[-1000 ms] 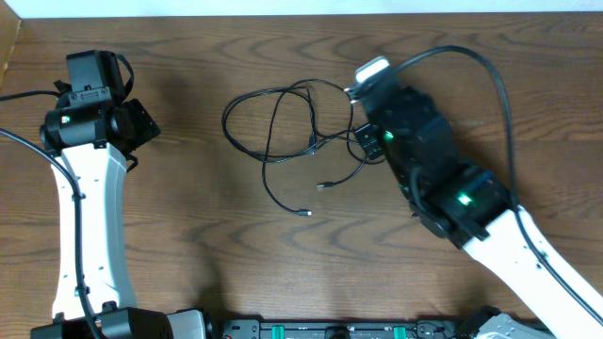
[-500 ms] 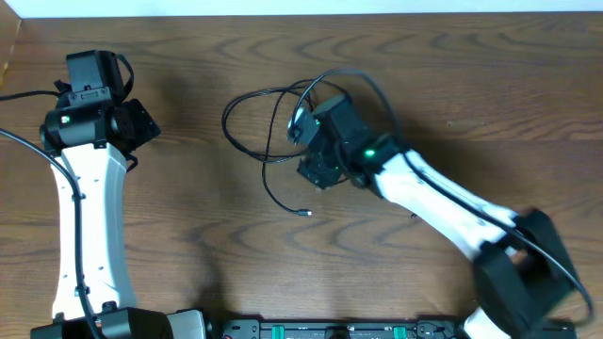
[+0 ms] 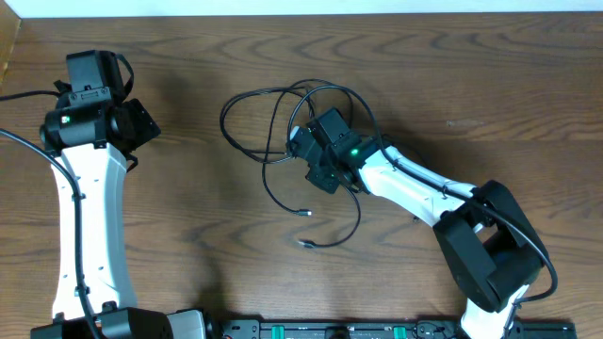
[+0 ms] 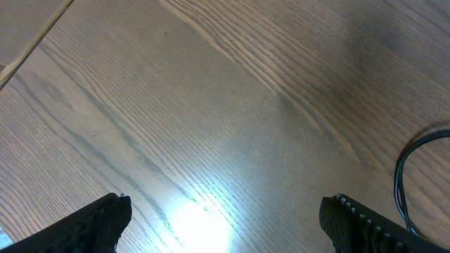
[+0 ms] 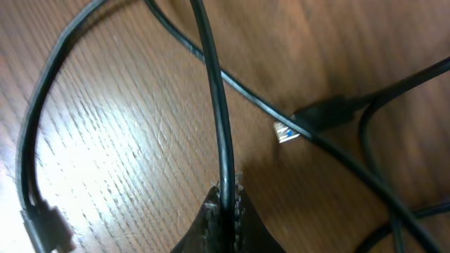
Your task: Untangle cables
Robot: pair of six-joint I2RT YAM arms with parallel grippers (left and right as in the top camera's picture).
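Loose plug end [image 3: 304,245] nearest, then on the tabletop [image 3: 188,235] the right end effector [image 5: 223,202] pinches one black strand of the cables [image 5: 216,105], probably needs pulling clear of the loops next, left end effector [image 4: 225,211] spread, far left.

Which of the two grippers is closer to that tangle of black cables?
Right. The right gripper is shut on a strand of the black cables; the left gripper hangs open over the table, well to their left.
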